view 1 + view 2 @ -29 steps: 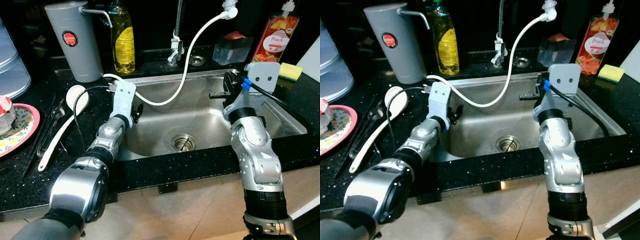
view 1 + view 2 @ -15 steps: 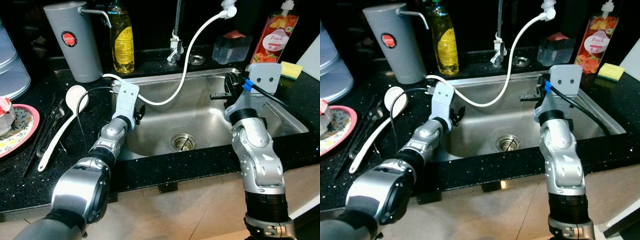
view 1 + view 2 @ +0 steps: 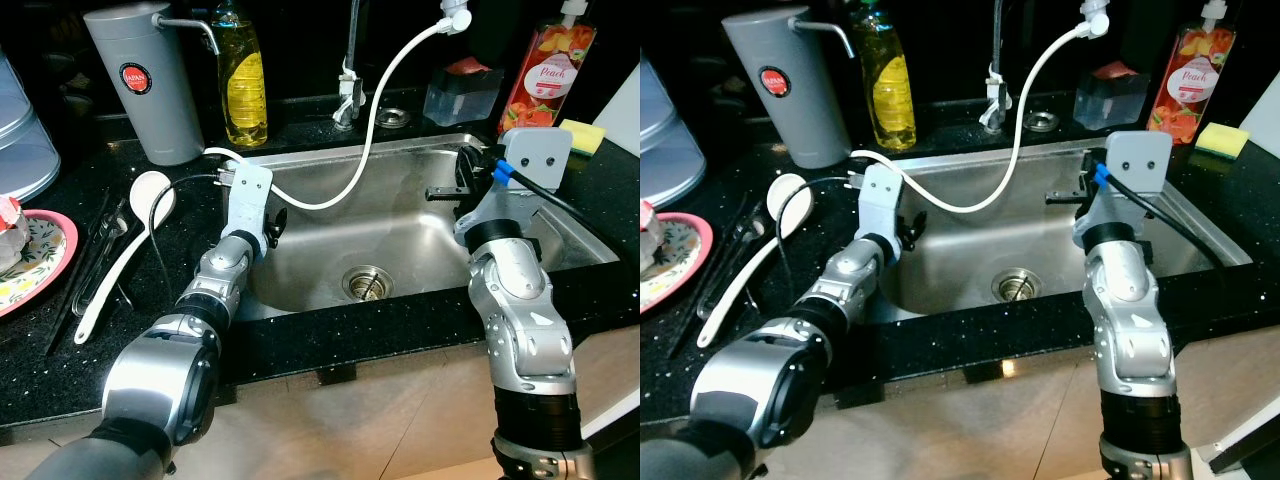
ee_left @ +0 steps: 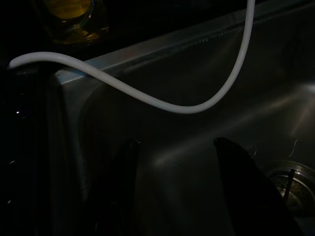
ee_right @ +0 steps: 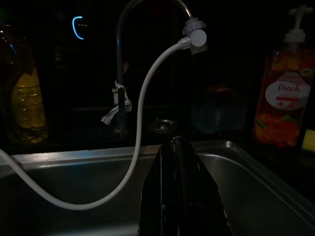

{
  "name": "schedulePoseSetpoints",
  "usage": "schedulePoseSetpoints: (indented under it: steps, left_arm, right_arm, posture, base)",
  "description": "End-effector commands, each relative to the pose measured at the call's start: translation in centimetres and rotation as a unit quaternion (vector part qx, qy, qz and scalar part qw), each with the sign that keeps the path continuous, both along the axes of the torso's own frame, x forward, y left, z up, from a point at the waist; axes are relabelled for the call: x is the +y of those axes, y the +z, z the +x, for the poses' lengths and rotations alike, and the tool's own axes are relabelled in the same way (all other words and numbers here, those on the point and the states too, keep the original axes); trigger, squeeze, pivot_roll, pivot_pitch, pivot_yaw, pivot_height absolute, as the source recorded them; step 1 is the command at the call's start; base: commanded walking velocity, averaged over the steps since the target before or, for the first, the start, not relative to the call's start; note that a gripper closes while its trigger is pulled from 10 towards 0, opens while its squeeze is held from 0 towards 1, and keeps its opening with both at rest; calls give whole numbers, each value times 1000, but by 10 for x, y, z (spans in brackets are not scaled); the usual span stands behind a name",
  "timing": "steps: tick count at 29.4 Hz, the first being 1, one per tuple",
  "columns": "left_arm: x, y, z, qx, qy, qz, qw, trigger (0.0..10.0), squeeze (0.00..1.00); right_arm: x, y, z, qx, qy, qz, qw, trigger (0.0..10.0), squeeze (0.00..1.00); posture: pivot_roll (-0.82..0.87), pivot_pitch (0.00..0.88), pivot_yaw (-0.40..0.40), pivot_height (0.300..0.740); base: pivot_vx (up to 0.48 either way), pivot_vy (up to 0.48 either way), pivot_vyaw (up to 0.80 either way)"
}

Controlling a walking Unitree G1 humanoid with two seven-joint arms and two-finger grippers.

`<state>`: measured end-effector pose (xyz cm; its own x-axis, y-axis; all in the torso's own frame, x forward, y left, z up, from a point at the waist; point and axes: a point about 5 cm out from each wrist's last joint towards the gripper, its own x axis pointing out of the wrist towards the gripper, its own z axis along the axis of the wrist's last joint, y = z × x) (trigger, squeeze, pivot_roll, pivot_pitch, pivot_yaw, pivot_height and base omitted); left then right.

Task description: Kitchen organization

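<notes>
My left gripper (image 3: pixel 273 226) hangs open just inside the left wall of the steel sink (image 3: pixel 400 150), holding nothing. In the left wrist view its two dark fingers (image 4: pixel 123 187) stand apart over the basin. My right gripper (image 3: pixel 447 190) is shut and empty, held above the right half of the sink, pointing toward the faucet (image 5: pixel 123 59). A white hose (image 3: pixel 375 140) loops from the faucet spout down across the basin and over its left rim. A white ladle (image 3: pixel 125 255) and dark tongs (image 3: pixel 95 255) lie on the black counter left of the sink.
Behind the sink stand a grey jug (image 3: pixel 145 80), a yellow oil bottle (image 3: pixel 243 85), a clear box (image 3: pixel 460 95) and a peach soap bottle (image 3: pixel 545 65), with a yellow sponge (image 3: pixel 580 135) beside it. A pink plate (image 3: pixel 30 265) sits at far left. The drain (image 3: pixel 366 282) is open.
The right arm has drifted slightly to the right over the sink. The left gripper has barely moved. Nothing was taken hold of or let go.
</notes>
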<state>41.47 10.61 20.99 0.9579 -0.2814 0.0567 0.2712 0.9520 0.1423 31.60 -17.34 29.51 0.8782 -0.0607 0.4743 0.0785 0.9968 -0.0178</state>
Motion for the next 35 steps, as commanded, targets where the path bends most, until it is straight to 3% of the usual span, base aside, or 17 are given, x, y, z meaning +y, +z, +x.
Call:
schedulePoseSetpoints:
  steps: [1,7,10,13,20,23,26,28,30,32,33,35]
  left_arm:
    - [0,-18,-3,33,0,17,999,10000,0]
    - [-4,-19,-4,21,-5,70,997,10000,0]
    - [-9,-18,-5,4,-16,131,991,10000,0]
    - [-19,-22,-8,-15,-46,206,977,10000,0]
    - [-26,-22,-9,-31,-62,255,965,10000,0]
    - [-26,-22,-9,-31,-61,249,966,10000,0]
    - [-8,-10,-3,-16,-5,146,989,10000,0]
    - [-3,-8,-2,-15,9,126,992,10000,0]
    - [8,3,1,-21,37,48,998,10000,0]
    - [13,15,4,-34,49,7,998,10000,0]
    - [13,15,4,-34,49,7,998,10000,0]
    - [9,21,3,-61,38,48,996,10000,0]
  right_arm:
    - [0,0,-1,5,-3,1,1000,10000,0]
    - [-2,-1,-2,6,-7,2,1000,10000,0]
    - [-1,-2,0,8,-4,3,1000,10000,0]
    - [0,0,2,5,-2,4,1000,10000,0]
    - [0,0,4,4,-1,6,1000,10000,0]
    - [0,0,3,2,-1,7,1000,10000,0]
    - [-2,3,3,-2,-5,8,1000,10000,0]
    - [-3,3,3,-2,-5,8,1000,10000,0]
    - [-4,3,2,-2,-7,7,1000,10000,0]
    - [-5,3,2,-2,-7,8,1000,10000,0]
    - [-5,3,2,-2,-7,8,1000,10000,0]
    - [-3,2,4,-1,-2,9,1000,10000,0]
  posture:
    - [-246,154,60,740]
    - [-243,153,60,740]
    - [-238,148,57,740]
    - [-234,136,54,740]
    - [-228,122,54,740]
    - [-231,119,57,740]
    - [-230,117,53,740]
    - [-230,117,53,740]
    - [-227,121,50,740]
    - [-215,126,47,740]
    - [-215,126,47,740]
    - [-209,124,43,740]
  base:
    - [0,0,0]
    - [0,0,0]
    - [0,0,0]
    - [0,0,0]
    - [0,0,0]
    - [0,0,0]
    - [0,0,0]
    - [0,0,0]
    - [0,0,0]
    - [0,0,0]
    - [0,0,0]
    - [0,0,0]
